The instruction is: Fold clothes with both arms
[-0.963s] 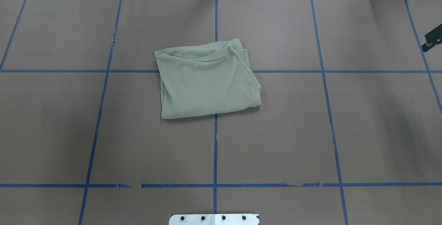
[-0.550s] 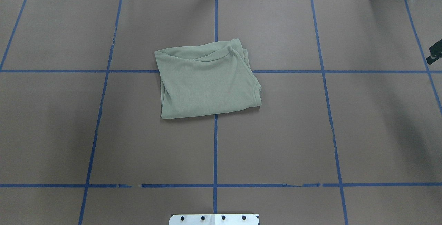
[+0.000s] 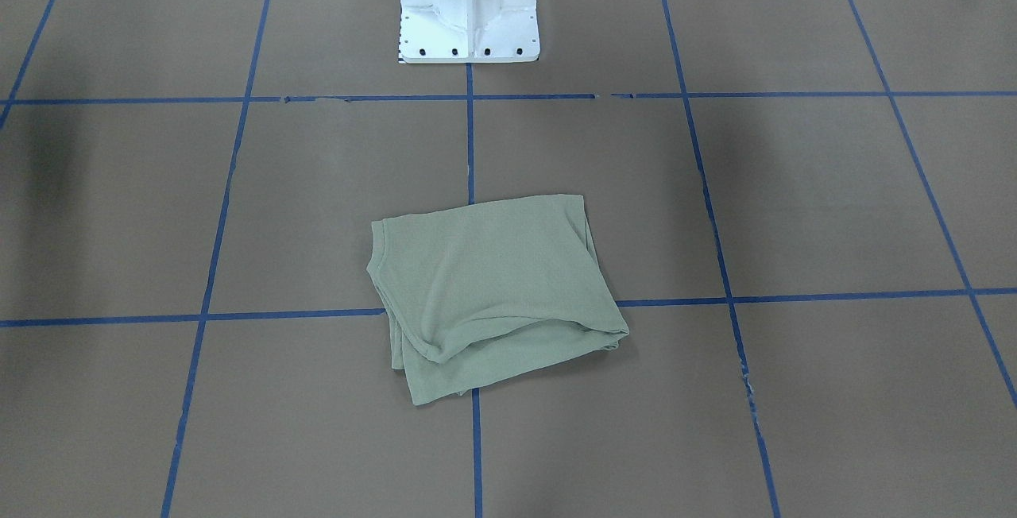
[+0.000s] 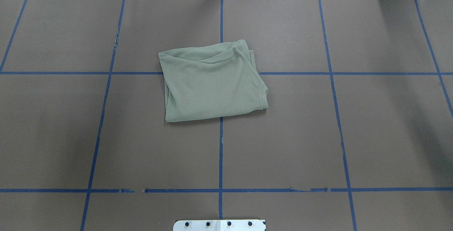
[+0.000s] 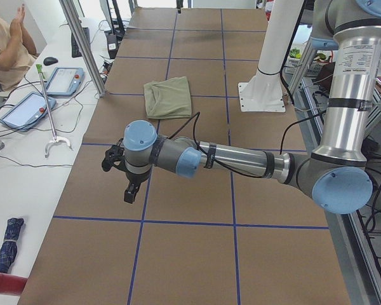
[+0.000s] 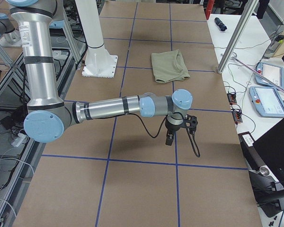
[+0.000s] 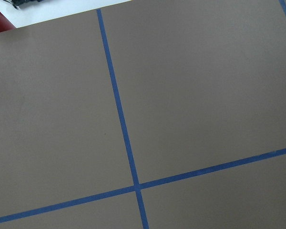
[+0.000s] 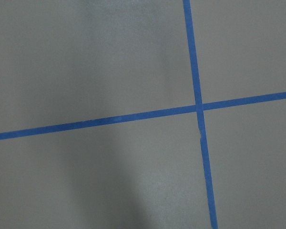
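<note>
Your sage-green shirt [image 4: 212, 82] lies folded into a rough rectangle at the middle of the table [image 4: 318, 135]. It sits flat on the brown paper cover, right over the crossing of the centre blue tape line [image 4: 221, 153] and the far cross line. Its stacked layers show along the far edge, and a curved ribbed edge shows at the near right corner. Nothing touches it. The white pedestal base [image 3: 469, 9] stands at the near edge, well apart from the shirt. Your left arm [image 5: 241, 159] reaches out low toward the table's left end, with the left gripper [image 5: 131, 194] pointing down above the paper beside a tape line, well apart from the shirt. Your right arm [image 6: 109, 108] mirrors it toward the right end, with the right gripper [image 6: 169, 138] also pointing down over the paper, well apart from the shirt. Both pincers show only in the side views, so you cannot tell how far either one is parted. The shirt lies free of both. Each wrist view shows brown paper and a crossing of blue tape. A person [image 5: 3, 44] sits at the white bench beyond the table's far edge, hands raised.
</note>
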`<state>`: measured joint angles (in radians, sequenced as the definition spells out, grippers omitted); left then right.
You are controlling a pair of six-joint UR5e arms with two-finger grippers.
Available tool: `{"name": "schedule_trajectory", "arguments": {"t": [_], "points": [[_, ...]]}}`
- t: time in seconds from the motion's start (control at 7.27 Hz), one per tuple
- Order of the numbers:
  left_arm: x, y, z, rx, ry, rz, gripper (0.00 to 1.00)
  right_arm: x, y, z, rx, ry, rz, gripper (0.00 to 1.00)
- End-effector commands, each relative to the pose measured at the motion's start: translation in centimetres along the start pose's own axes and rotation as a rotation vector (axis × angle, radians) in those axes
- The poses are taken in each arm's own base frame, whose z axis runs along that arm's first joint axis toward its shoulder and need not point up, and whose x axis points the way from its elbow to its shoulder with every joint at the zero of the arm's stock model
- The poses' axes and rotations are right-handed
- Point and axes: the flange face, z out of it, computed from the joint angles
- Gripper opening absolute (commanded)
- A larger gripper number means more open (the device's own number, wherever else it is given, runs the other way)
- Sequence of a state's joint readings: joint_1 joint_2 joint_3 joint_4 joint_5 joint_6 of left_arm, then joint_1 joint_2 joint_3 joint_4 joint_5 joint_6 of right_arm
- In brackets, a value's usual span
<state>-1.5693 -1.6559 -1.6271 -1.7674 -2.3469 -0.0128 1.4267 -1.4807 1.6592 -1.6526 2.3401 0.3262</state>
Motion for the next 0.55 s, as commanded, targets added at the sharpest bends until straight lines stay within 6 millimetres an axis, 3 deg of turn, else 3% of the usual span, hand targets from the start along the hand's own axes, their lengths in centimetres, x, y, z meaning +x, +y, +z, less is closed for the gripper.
{"name": "schedule_trajectory", "arguments": {"t": [0.0,0.41], "points": [[0.2,-0.1,-0.2,0.004,-0.001,0.003,1.0,0.0,0.0,-0.2,0.003,-0.007,0.003,1.0],[-0.7,1.6,0.5,-0.143,-0.011,-0.132,1.0,0.2,-0.1,0.1,-0.001,0.0,0.005,1.0]]}}
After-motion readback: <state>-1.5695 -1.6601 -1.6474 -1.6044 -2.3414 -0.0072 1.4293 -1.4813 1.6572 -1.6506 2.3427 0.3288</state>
